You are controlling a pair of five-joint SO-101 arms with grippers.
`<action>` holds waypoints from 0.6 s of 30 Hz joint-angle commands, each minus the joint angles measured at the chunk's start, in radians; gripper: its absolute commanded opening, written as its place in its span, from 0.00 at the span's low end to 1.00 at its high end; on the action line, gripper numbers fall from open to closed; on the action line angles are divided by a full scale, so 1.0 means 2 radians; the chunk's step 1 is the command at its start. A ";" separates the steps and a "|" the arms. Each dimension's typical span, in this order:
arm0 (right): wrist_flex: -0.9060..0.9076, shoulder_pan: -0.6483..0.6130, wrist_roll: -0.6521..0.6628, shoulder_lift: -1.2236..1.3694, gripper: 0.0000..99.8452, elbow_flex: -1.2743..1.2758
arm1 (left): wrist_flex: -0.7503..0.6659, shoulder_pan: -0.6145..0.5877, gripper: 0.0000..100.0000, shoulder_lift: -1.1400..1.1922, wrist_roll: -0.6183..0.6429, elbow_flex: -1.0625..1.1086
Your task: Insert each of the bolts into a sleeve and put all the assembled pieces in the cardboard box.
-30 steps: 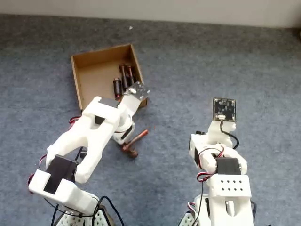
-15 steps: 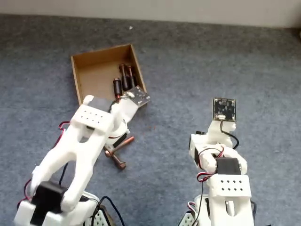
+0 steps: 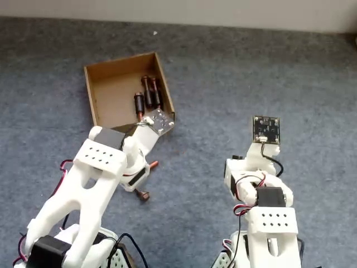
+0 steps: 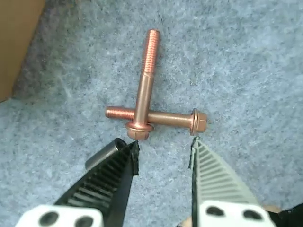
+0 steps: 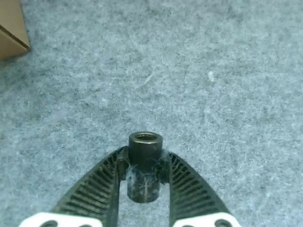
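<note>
Just beside the cardboard box (image 3: 119, 61), our left gripper (image 4: 164, 143) hangs spread over two crossed bolts (image 4: 144, 90). Farther from the box, our right gripper (image 5: 143, 163) pinches a sleeve (image 5: 145, 142). We should close squarely on the top bolt's shank alone.

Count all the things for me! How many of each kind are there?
Loose copper bolts: 2
Bolts inside sleeves: 3
Black sleeves alone: 2
Cardboard box: 1
Total: 8
</note>
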 commanded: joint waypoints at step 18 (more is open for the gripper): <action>-0.012 0.006 -0.002 -0.011 0.00 -0.004 | -0.074 0.010 0.20 -0.013 -0.292 0.051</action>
